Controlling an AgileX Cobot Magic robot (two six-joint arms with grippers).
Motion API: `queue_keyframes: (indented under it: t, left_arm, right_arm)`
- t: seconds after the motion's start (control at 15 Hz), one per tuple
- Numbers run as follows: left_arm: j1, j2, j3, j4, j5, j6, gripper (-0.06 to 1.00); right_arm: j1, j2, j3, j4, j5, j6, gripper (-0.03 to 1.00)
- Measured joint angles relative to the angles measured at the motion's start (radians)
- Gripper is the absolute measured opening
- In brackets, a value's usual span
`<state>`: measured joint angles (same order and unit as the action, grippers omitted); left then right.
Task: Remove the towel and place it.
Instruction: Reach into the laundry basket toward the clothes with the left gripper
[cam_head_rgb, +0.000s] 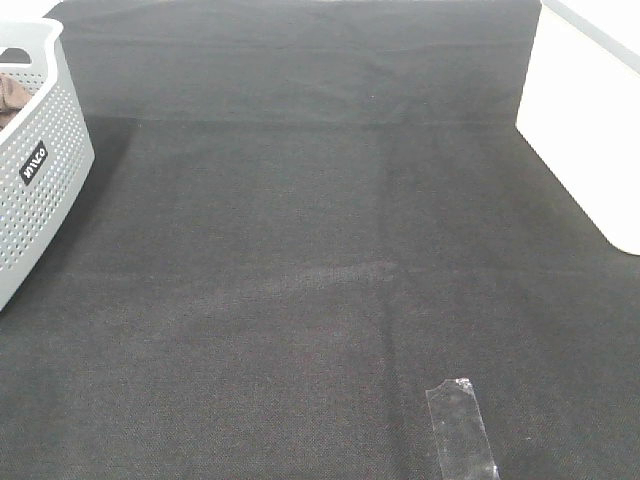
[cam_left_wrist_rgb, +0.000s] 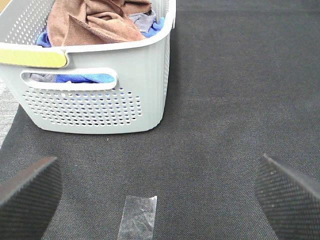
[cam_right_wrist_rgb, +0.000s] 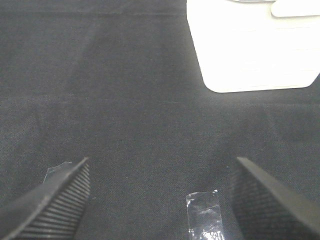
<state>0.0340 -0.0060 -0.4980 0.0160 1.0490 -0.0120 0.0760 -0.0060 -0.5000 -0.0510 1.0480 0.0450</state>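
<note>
1. The black fabric mat (cam_head_rgb: 300, 250) covers the table. Its open middle looks the likely spot to lay the towel flat.
2. A white box (cam_head_rgb: 585, 130) sits at the right edge, well apart from the basket. The right arm should stay off it.
3. The grey perforated laundry basket (cam_left_wrist_rgb: 100, 105) stands at the left edge.
4. The reddish-brown towel (cam_left_wrist_rgb: 95, 22) lies bunched inside the basket, on top of blue and grey cloths. Pinch only a raised brown fold, then lift straight up over the rim.
5. The left gripper (cam_left_wrist_rgb: 157, 185) hovers near the basket, fingers wide apart and empty. The right gripper (cam_right_wrist_rgb: 160, 195) is also spread, holding nothing, above bare mat.
6. Clear tape strips (cam_head_rgb: 462, 425) lie on the mat.
</note>
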Motion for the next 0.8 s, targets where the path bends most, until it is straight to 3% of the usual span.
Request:
queue_keyframes:
  t: [0.8]
  left_arm:
    - [0.0, 0.0, 0.0, 0.0, 0.0, 0.003, 0.99]
  right_arm:
    - [0.0, 0.0, 0.0, 0.0, 0.0, 0.0, 0.71]
